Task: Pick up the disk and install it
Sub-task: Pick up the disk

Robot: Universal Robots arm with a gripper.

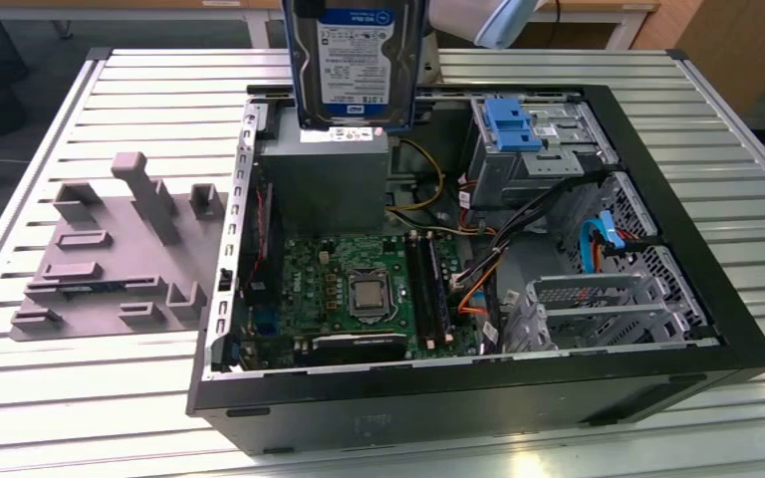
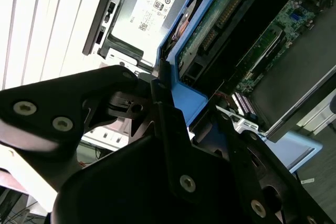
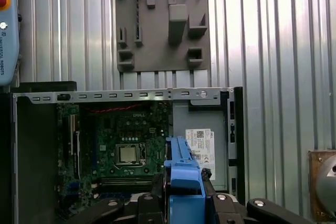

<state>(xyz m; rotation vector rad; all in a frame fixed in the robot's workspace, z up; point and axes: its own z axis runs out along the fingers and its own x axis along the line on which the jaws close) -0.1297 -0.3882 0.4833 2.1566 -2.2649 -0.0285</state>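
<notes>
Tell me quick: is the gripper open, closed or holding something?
The gripper is shut on the disk, a flat rectangular silver metal hard drive in a blue plastic rail frame, held above the open black computer case.

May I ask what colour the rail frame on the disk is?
Blue. The rail frame on the disk shows best in the first wrist view.

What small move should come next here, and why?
Probably a short carry toward the exterior view's right. The gripper holds the disk upright above the power supply, while the metal drive cage sits further right inside the computer case.
</notes>
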